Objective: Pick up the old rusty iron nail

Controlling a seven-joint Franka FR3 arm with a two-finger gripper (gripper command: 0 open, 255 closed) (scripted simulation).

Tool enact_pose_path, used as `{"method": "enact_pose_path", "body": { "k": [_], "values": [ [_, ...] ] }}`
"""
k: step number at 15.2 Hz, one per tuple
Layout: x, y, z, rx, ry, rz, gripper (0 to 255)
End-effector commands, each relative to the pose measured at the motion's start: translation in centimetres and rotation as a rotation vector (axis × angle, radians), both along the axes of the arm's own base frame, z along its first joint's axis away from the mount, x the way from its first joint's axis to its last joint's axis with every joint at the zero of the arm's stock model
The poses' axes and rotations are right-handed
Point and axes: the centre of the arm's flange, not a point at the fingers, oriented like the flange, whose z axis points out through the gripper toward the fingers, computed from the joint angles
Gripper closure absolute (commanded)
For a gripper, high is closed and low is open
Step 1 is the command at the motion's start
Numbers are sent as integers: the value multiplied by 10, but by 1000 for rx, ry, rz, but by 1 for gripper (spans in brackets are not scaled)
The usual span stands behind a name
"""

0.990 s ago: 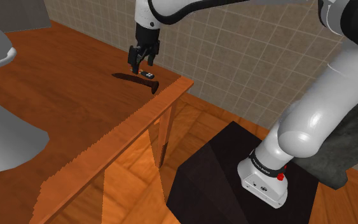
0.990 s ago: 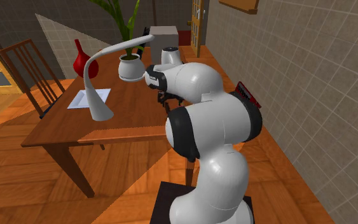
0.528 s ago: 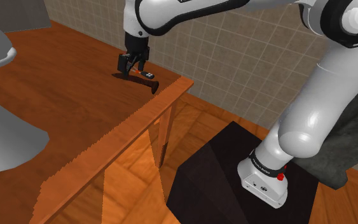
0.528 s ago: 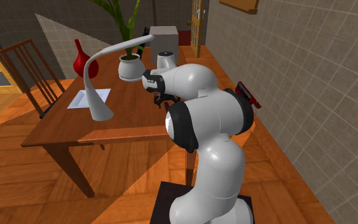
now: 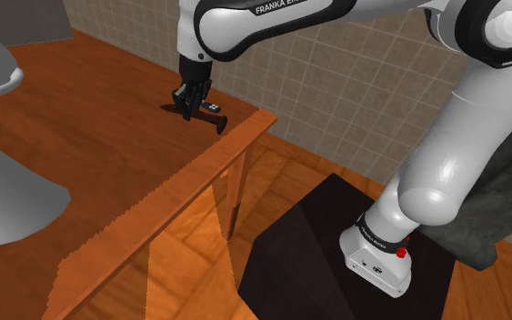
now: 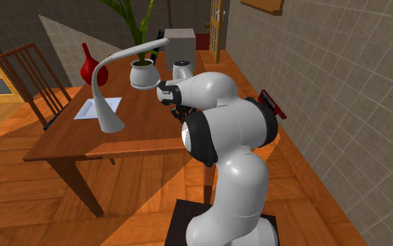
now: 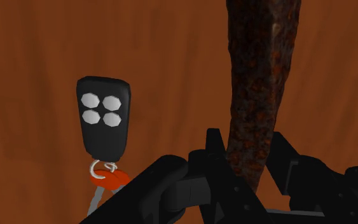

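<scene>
The brown wooden table is taking up much of the left half of the shoulder view. The white Franka arm is reaching down over the table's far corner. In the second exterior view that same arm is standing in front of the corner and covering whatever is lying beneath its hand. That view is offering instead a white curved desk lamp, standing on the table well away from the tool.

The all-black two-finger gripper is pointing down at the tabletop. Just beside it, toward the table edge, the dark end of the old rusty iron nail is sticking out.

The wrist view is giving the detail. The gripper is clenching the rough, red-brown shaft of the nail, with its black fingers pressing on either side. The shaft is running away from the tool and getting cut off by the frame.

Near the gripper, apart from the nail, a black key fob with four grey buttons is lying flat. A small red tag on its ring is partly hidden behind the gripper body.
</scene>
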Motion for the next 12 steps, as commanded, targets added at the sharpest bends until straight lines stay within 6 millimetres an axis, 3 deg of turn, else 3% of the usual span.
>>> {"method": "enact_pose_path", "body": {
  "k": [1,6,12],
  "values": [
    [0,0,0,0,0,0,255],
    [0,0,0,0,0,0,255],
    [0,0,31,0,0,0,255]
  ]
}}
